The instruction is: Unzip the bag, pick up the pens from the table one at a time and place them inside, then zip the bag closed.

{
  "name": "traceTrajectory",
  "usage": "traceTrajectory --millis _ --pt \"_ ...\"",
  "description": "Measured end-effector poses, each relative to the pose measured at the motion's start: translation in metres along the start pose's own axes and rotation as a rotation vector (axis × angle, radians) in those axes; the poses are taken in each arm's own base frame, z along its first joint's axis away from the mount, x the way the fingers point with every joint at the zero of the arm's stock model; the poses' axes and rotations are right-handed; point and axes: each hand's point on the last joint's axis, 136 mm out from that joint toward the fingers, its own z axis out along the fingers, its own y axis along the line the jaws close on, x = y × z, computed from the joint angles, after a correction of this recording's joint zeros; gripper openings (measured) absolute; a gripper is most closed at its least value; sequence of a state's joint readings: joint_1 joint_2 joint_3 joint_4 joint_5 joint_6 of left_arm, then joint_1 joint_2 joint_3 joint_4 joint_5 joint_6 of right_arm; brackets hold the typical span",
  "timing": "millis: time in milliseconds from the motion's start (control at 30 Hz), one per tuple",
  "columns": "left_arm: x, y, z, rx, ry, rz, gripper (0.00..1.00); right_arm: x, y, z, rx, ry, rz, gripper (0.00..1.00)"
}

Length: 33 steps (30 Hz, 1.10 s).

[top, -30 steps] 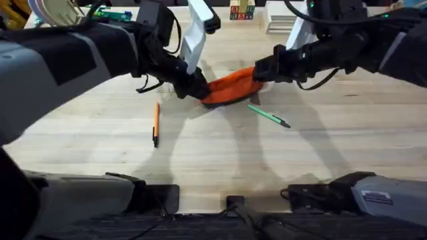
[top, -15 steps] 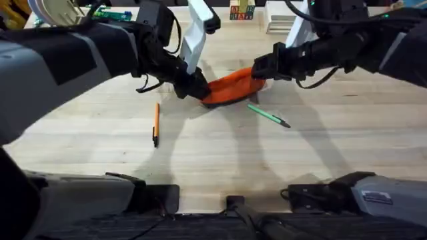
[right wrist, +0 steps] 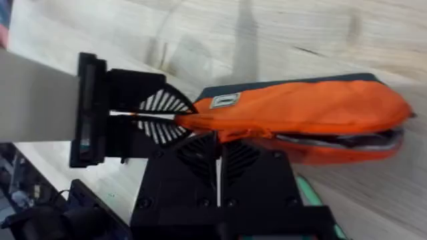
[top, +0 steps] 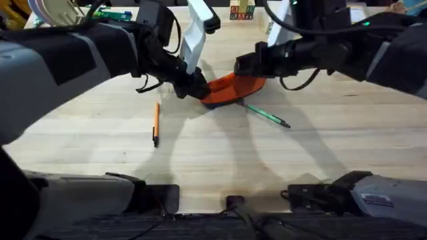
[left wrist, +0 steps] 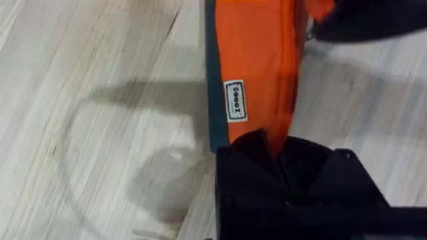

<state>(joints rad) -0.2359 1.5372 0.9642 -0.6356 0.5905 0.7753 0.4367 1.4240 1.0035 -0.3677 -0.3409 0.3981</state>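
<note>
Two arms meet over the table (top: 220,160), both on the bag (top: 235,89), which sits mid-table toward the far side. Left gripper (top: 195,87) clamps the pouch's left end, fingers closed on fabric (wrist view: orange cloth pinched between black jaws, small white label (left wrist: 234,109) beside them). Right gripper (top: 241,67) is over the bag's top edge; its fingers are pinched together on the zipper seam near the left end. Zipper gapes at the right end (right wrist: 347,140). Green pen (top: 268,115) lies just in front of the bag, orange pen (top: 155,123) farther left, apart.
</note>
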Motion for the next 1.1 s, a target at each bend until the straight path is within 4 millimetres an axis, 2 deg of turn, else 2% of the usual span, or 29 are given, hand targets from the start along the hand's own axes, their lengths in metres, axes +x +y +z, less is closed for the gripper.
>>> traceTrajectory --millis 533,667,833,1100 --pt "0.000 0.000 0.000 0.000 0.000 -0.001 0.043 0.011 0.050 0.013 -0.079 -0.008 -0.160 0.031" --pt "0.000 0.000 0.000 0.000 0.000 -0.001 0.043 0.017 0.061 0.022 -0.095 0.000 -0.207 0.031" --pt "0.001 0.000 0.000 -0.002 0.003 0.000 0.042 0.022 0.069 0.036 -0.113 0.012 -0.249 0.031" --pt "0.001 0.001 0.000 -0.003 0.004 -0.001 0.042 0.022 0.071 0.037 -0.106 0.001 -0.279 0.031"
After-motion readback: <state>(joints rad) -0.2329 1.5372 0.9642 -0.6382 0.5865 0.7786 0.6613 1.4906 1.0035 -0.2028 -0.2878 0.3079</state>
